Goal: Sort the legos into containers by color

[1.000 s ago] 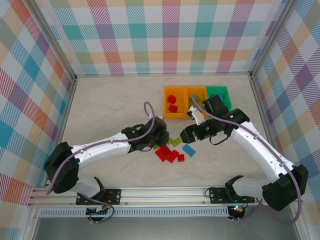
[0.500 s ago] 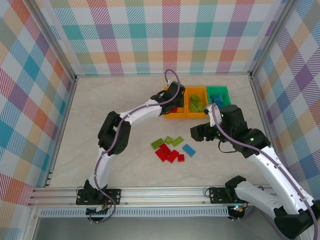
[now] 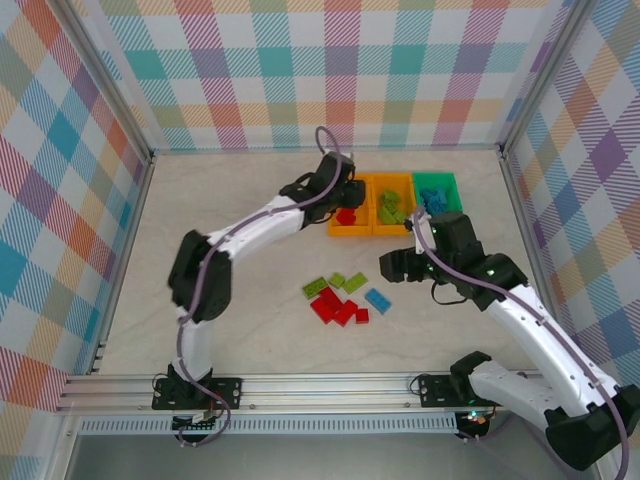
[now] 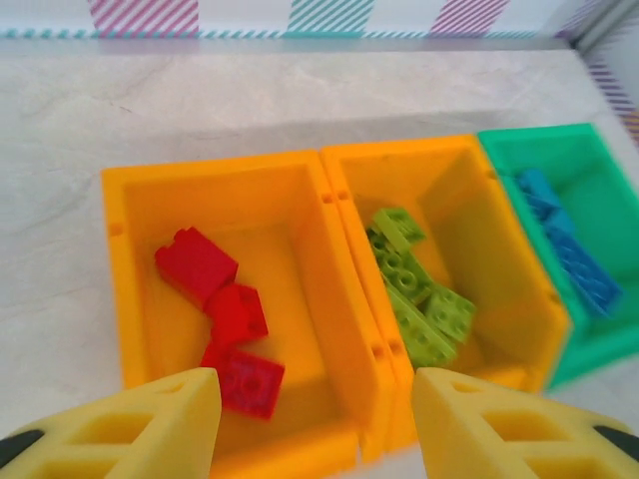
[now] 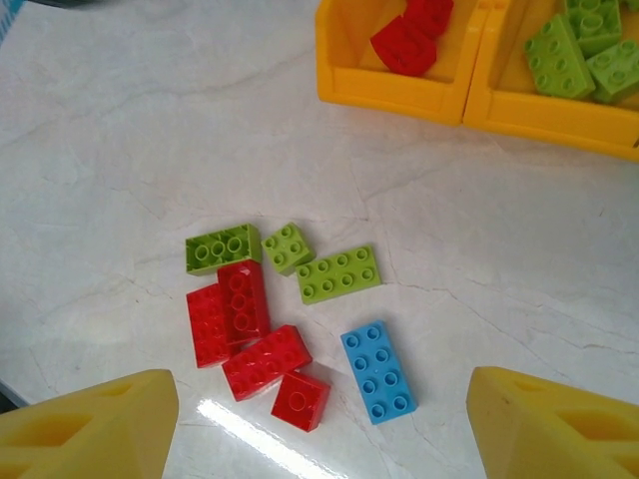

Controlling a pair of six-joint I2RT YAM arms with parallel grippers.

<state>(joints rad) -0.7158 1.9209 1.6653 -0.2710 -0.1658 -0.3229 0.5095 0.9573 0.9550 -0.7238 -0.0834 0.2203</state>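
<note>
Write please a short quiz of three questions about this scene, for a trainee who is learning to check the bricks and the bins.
1. Which bin holds the blue bricks?
A. the left orange one
B. the middle orange one
C. the green bin
2. True or false: the left fingers are open and hold nothing.
3. How many blue pieces lie loose on the table?

Key:
1. C
2. True
3. One, the loose blue brick beside the red and green pile.
</note>
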